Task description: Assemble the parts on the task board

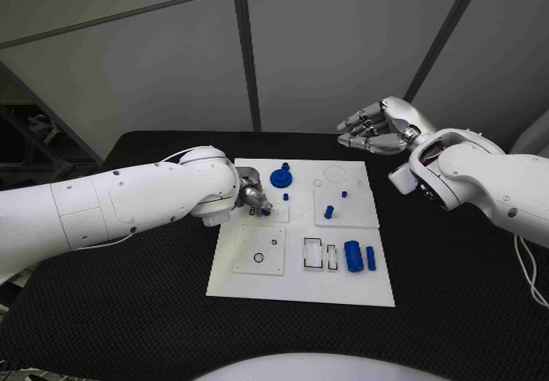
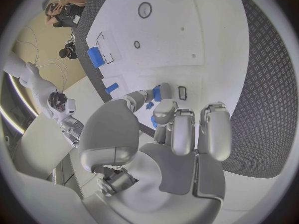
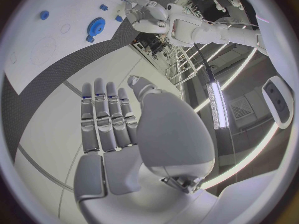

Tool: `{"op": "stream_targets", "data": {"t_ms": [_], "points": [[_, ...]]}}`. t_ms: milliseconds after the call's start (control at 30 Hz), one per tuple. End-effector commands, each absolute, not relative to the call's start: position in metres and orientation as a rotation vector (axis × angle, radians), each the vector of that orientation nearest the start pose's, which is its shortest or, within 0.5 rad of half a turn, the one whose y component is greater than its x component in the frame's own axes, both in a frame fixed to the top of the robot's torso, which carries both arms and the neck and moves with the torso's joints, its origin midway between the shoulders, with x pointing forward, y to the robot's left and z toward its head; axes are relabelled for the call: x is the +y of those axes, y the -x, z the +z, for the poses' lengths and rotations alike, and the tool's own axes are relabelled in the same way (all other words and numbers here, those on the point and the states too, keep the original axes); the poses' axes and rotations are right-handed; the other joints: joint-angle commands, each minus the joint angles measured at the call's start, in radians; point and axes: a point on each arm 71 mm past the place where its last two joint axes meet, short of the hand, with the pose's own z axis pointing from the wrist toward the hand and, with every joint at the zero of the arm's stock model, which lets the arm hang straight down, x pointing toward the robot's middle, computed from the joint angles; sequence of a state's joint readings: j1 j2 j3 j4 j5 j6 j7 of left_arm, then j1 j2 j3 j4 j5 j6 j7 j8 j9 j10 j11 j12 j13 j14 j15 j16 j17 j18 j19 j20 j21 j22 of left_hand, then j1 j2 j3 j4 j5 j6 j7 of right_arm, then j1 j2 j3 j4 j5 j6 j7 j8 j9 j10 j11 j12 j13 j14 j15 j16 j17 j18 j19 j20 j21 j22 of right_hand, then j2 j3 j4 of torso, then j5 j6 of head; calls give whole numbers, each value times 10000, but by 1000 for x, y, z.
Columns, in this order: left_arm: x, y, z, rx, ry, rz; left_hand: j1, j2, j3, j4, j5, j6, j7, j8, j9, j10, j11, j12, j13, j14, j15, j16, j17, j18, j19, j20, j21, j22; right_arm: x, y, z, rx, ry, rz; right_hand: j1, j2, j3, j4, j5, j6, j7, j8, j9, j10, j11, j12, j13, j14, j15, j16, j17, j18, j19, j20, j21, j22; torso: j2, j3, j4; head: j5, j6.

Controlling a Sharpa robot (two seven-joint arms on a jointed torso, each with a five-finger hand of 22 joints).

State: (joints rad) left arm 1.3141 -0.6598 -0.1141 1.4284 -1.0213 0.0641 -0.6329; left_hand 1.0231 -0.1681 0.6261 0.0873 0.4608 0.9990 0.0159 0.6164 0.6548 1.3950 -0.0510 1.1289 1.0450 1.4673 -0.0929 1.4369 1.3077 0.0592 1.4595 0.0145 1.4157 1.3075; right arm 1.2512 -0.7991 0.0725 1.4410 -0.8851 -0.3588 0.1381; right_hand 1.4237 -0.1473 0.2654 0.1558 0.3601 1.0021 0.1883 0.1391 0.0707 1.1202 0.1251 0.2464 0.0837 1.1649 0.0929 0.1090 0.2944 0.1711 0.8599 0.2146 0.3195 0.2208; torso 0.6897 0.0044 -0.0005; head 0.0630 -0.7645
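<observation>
Your left hand (image 1: 251, 198) sits left of centre in the head view, low over the upper-left part of the task board (image 1: 300, 287), and the left wrist view shows its fingertips (image 2: 163, 110) pinching a small blue part (image 2: 157, 92) just above the white surface, so treat that hand as holding the piece. Your right hand (image 1: 378, 127) hangs in the upper right of the head view, off the board's far corner, fingers loosely curled toward the palm yet apart, with nothing in them. On the board you have a blue gear (image 1: 282, 175) near the top centre, a short blue peg (image 1: 328, 212) standing right of centre, and a thick blue cylinder (image 1: 354, 255) with a thinner blue pin (image 1: 370, 257) just beside it at the lower right, next to two rectangular slots (image 1: 312, 252). These pieces look like hard, light plastic, probably smooth enough to slip or twist in a pinch; you would do best to take the pegs across their round sides near mid-length and the gear by its raised hub. Whether the pinched part is already seated in its hole I cannot tell.
</observation>
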Motion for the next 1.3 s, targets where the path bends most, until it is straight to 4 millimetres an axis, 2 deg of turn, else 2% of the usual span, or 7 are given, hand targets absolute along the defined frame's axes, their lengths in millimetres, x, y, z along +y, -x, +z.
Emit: {"op": "stream_targets", "data": {"t_ms": [33, 333, 700, 1000, 1167, 1233, 1300], "points": [[160, -502, -205, 23160, 1795, -3192, -91, 116, 1236, -1365, 20, 94, -17, 19, -29, 80, -22, 62, 30, 633, -65, -38, 1102, -112, 209, -11, 50, 708, -203, -521, -115, 14811, -2921, 10922, -35, -53, -57, 17, 40, -24, 78, -59, 4, -2, 66, -58, -15, 16, 60, -58, -13, 116, 11, 74, -43, -17, 4, -2, 0, -11, -5], [158, -505, -205, 23052, 1918, -3181, -264, 423, 744, -1129, 17, 231, -58, -61, -120, 128, -47, 105, 67, 637, -81, -37, 1107, -124, 237, -29, 78, 774, -203, -521, -115, 14825, -2930, 10918, -35, -53, -57, 17, 40, -24, 78, -59, 4, -2, 66, -58, -15, 16, 60, -58, -13, 116, 11, 74, -43, -17, 2, -4, 5, -37, -4], [158, -506, -205, 23098, 1949, -3186, -445, 603, 457, -914, 12, 285, -58, -129, -184, 124, -44, 117, 76, 638, -79, -38, 1108, -127, 242, -32, 74, 790, -203, -521, -115, 14859, -2936, 10914, -43, -52, -60, 21, 44, -24, 80, -61, 5, -5, 69, -60, -21, 12, 63, -69, -18, 116, 11, 77, -58, -26, 3, -6, 6, -56, -7], [158, -507, -205, 23097, 1986, -3174, -1176, 503, -1718, -92, -64, 509, -94, -292, -349, 120, -60, 220, 162, 638, -91, -45, 1111, -133, 255, -43, 66, 845, -204, -521, -115, 14870, -2948, 10896, -54, -53, -65, 27, 44, -25, 82, -63, 5, -7, 72, -61, -26, 7, 67, -78, -22, 116, 10, 80, -70, -33, 2, -15, 17, -72, -7], [159, -507, -205, 23040, 2045, -3193, -1100, 516, -2890, 233, -47, 580, -112, -419, -455, 106, -65, 259, 199, 639, -112, -45, 1118, -140, 268, -44, 65, 883, -204, -521, -115, 14882, -2948, 10894, -74, -59, -77, 38, 45, -28, 87, -66, 6, -12, 77, -63, -34, 2, 72, -92, -28, 115, 11, 85, -89, -45, -3, -14, 15, -68, -8], [160, -507, -205, 23012, 2071, -3207, -1072, 543, -3254, 377, -595, 615, -97, -448, -483, 107, -65, 276, 215, 639, -99, -46, 1118, -139, 272, -53, 64, 896, -204, -521, -115, 14888, -2952, 10889, -74, -59, -77, 38, 45, -28, 87, -66, 6, -12, 77, -63, -34, 2, 72, -92, -28, 115, 11, 85, -89, -45, -1, -14, 11, -66, -3], [160, -507, -205, 22986, 2094, -3220, -1021, 573, -3473, 476, -804, 624, -94, -474, -504, 107, -59, 289, 227, 640, -99, -46, 1120, -139, 278, -55, 65, 908, -205, -521, -115, 14894, -2954, 10886, -84, -62, -83, 43, 46, -30, 89, -68, 6, -12, 80, -63, -37, 1, 74, -98, -30, 115, 11, 87, -97, -50, -1, -14, 9, -63, -5]]}}
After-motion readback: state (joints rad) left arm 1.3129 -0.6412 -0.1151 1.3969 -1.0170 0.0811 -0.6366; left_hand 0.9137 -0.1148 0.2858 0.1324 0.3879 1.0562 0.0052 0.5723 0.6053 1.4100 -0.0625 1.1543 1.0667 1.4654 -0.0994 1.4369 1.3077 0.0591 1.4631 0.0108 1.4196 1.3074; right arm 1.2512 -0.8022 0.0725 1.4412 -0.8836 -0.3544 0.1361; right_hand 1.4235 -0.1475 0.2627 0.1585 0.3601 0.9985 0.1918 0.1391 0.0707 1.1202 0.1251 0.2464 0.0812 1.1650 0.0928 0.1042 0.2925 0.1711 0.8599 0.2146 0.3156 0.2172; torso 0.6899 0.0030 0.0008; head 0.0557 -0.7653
